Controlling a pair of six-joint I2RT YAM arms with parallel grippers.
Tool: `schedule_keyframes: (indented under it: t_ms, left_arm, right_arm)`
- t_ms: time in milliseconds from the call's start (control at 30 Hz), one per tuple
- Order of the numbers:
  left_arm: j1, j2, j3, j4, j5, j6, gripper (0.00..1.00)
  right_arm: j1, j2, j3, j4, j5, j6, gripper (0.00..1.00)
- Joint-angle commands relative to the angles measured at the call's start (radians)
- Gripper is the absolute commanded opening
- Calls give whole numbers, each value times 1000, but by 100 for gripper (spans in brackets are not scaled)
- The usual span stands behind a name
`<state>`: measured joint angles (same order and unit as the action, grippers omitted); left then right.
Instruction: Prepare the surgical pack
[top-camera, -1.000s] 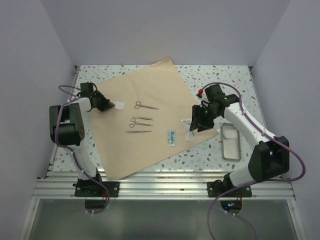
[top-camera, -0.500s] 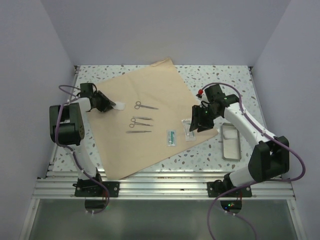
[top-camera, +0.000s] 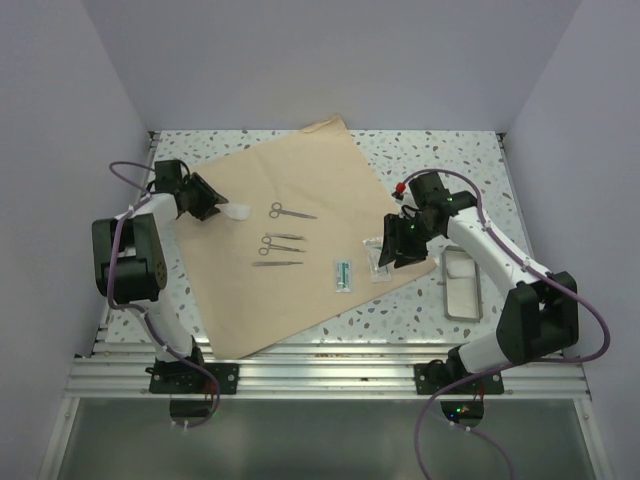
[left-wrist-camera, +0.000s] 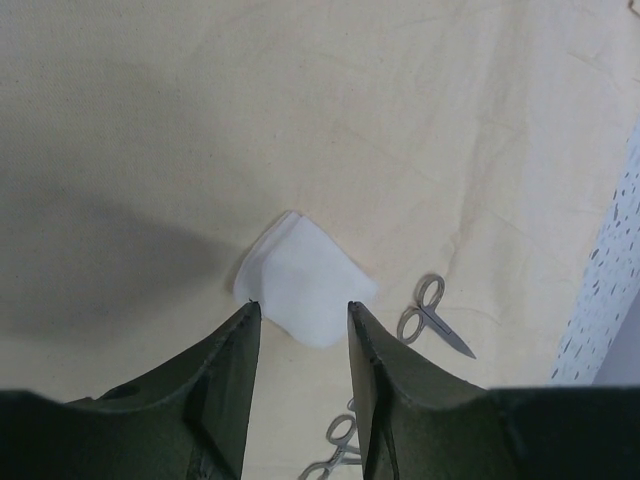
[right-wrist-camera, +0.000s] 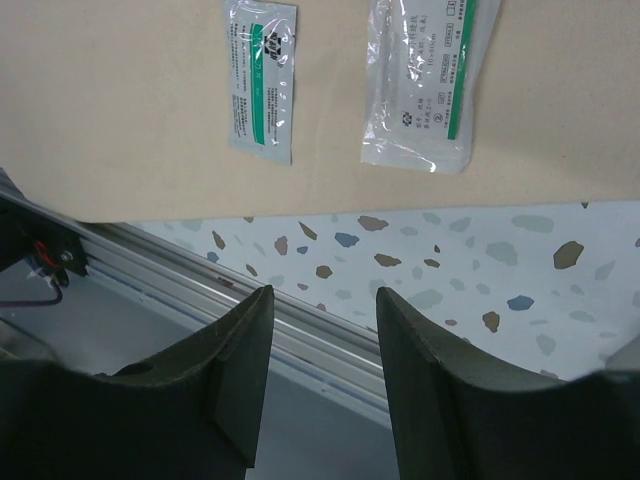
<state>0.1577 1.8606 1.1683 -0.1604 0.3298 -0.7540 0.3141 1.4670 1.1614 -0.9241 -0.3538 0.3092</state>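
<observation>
My left gripper (top-camera: 212, 203) hangs over the far left part of the pack (top-camera: 300, 300), a tan sheet spread flat on the table (top-camera: 460, 160). A gauze (top-camera: 237, 212) lies just off its tips, with scissors (top-camera: 290, 211) farther out. My right gripper (top-camera: 392, 248) hovers at the pack's right edge by a clear packet (top-camera: 379, 262). A green packet (top-camera: 342, 273) lies just past that, and a tray (top-camera: 460, 283) sits near its forearm.

On the left wrist view, I see the fingers (left-wrist-camera: 225, 380) apart and clamping nothing. The gauze (left-wrist-camera: 300, 280) lies flat on the pack at the tips, and the scissors (left-wrist-camera: 432, 318) are ahead to the right.

On the right wrist view, the fingers (right-wrist-camera: 240, 350) are apart and empty, over speckled table and a rail (right-wrist-camera: 200, 270). Ahead lies the pack's edge, green packet (right-wrist-camera: 262, 95) to the left, clear packet (right-wrist-camera: 425, 85) to the right.
</observation>
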Motion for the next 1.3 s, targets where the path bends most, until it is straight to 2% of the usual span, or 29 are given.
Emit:
schedule_keyframes:
  t_ms: [0,633,833,1200,1267]
  left_arm:
    - [13,8,11,-14,-35,39,44]
    - [13,111,13,48,-6,25,45]
    - [11,120,14,71,25,16,36]
    - [8,149,30,85,74,31,32]
    - [8,157,42,87,89,38,20]
  right_arm:
    - [-1,-25,4,10,-16,-4,50]
    - [-1,6,18,8,-16,-10,50]
    - [0,7,18,8,-14,-13,50]
    - [-1,9,17,13,-13,-12,50]
    - [0,10,23,11,-16,-10,50]
